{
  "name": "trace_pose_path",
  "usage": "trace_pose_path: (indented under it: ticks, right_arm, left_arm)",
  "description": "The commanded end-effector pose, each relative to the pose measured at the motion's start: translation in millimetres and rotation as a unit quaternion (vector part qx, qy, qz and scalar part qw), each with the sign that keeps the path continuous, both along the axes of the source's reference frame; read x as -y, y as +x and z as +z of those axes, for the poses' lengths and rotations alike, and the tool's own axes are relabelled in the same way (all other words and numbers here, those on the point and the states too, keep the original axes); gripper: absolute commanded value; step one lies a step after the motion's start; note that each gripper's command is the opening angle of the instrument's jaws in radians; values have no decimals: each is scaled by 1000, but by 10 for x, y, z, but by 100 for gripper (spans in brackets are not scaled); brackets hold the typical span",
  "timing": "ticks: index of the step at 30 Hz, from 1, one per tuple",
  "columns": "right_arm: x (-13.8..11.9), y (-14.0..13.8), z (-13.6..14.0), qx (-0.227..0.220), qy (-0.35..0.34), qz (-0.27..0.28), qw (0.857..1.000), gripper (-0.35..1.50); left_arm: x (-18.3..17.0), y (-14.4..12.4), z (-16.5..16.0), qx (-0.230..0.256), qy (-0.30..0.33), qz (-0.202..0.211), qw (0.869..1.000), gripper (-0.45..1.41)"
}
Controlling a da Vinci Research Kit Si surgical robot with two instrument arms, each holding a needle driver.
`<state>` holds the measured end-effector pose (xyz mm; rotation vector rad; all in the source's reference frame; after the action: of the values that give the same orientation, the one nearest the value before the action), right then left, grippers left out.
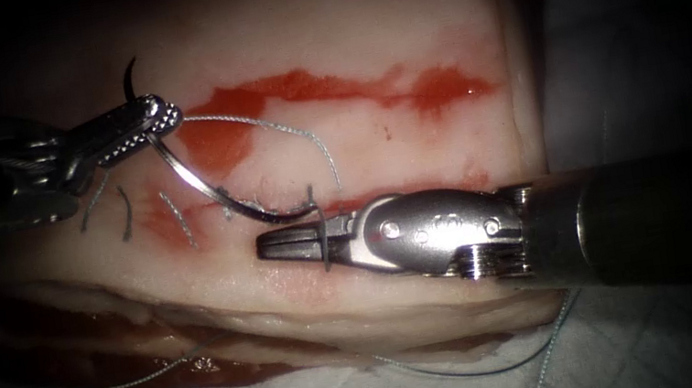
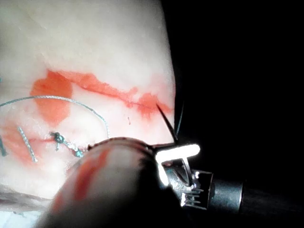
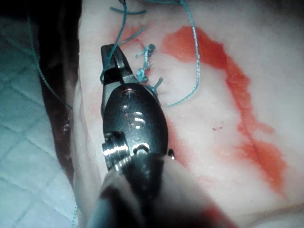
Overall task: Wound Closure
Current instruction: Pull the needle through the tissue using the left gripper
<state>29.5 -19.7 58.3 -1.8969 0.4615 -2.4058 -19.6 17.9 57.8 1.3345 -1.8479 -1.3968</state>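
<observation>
Needle work is where I am judging this closure to be: my left tool [image 1: 154, 122], the serrated steel needle driver coming in from the left, is clamping the thin curved steel needle [image 1: 196, 182] near its pointed end, with the dark tip poking up just past the jaws. The rest of the curve is sweeping down and right across the pale pork-belly tissue [image 1: 393, 20], lying over it, and its tail end is sitting just beside my right tool [image 1: 289, 242]. That right tool is lying low with its jaws drawn together (whether they are pinching anything, I cannot tell). Fine grey-green braided thread [image 1: 280, 130] is arching over the red fluid [image 1: 329, 85]. Any next move is calling for keeping my left grip firm and the thread untangled.
</observation>
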Motion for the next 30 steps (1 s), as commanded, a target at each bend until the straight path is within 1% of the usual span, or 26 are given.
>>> trace_pose_path:
  ticks: [1, 3, 4, 6, 9, 10, 11, 12, 13, 14, 16, 17, 18, 19, 21, 22, 23, 24, 25, 26, 27, 28, 30]
  right_arm:
    - [6, 8, 1, 2, 17, -10, 1000, -35]
    - [11, 8, -2, 2, 36, -19, 999, -35]
    - [14, 8, -4, 3, 46, -25, 999, -35]
    - [18, 8, -6, 4, 59, -32, 998, -35]
    - [23, 7, -11, 4, 72, -32, 997, -35]
    - [23, 7, -12, 3, 71, -25, 997, -35]
    - [20, 8, -14, 0, 71, -3, 997, -3]
    - [17, 8, -17, -3, 70, 24, 997, 47]
    - [12, 7, -20, -6, 73, 57, 996, 74]
    - [3, 5, -25, -7, 68, 112, 991, 89]
    - [-13, 1, -34, -11, 76, 184, 980, 104]
    - [-25, -6, -42, -15, 82, 228, 970, 115]
    - [-33, -11, -48, -15, 84, 255, 963, 118]
    - [-42, -17, -54, -14, 84, 278, 957, 125]
    - [-63, -34, -69, -9, 61, 311, 948, 131]
    - [-71, -42, -75, -7, 55, 321, 945, 131]
    - [-80, -53, -83, -5, 62, 337, 939, 126]
    - [-86, -62, -88, -3, 66, 348, 935, 101]
    - [-90, -69, -92, 0, 66, 358, 931, 84]
    - [-93, -78, -97, 1, 72, 368, 927, 78]
    - [-100, -94, -108, 1, 79, 386, 919, 89]
    - [-100, -94, -108, 1, 79, 386, 919, 89]
    - [-107, -109, -118, 1, 83, 401, 912, 115]
  left_arm:
    - [-7, -1, 1, -1, -31, -15, 999, -45]
    - [-15, 7, -5, -24, -80, -43, 996, -45]
    - [-21, 13, -9, -41, -112, -61, 991, -45]
    - [-29, 23, -15, -65, -154, -91, 982, -45]
    - [-38, 37, -21, -93, -205, -124, 966, -45]
    - [-40, 40, -21, -98, -230, -125, 960, -45]
    - [-39, 39, -20, -107, -236, -114, 959, -45]
    - [-38, 37, -18, -120, -240, -101, 958, -45]
    - [-36, 34, -16, -134, -248, -91, 955, -45]
    - [-31, 27, -13, -151, -257, -81, 951, -45]
    - [-21, 13, -6, -181, -288, -76, 937, -45]
    - [-14, 3, -1, -194, -319, -75, 925, -45]
    - [-9, -5, 2, -200, -337, -75, 917, -45]
    - [-4, -11, 6, -209, -364, -75, 905, -45]
    - [8, -25, 11, -224, -414, -64, 880, -45]
    - [12, -30, 13, -229, -434, -56, 870, -45]
    - [17, -36, 15, -241, -457, -44, 855, -45]
    - [21, -40, 17, -250, -476, -34, 842, -45]
    - [24, -43, 18, -259, -497, -27, 828, -45]
    - [28, -47, 19, -269, -522, -21, 809, -45]
    - [33, -52, 20, -288, -541, -16, 790, -45]
    - [33, -52, 20, -288, -541, -16, 790, -45]
    - [36, -55, 19, -302, -564, -10, 769, -45]
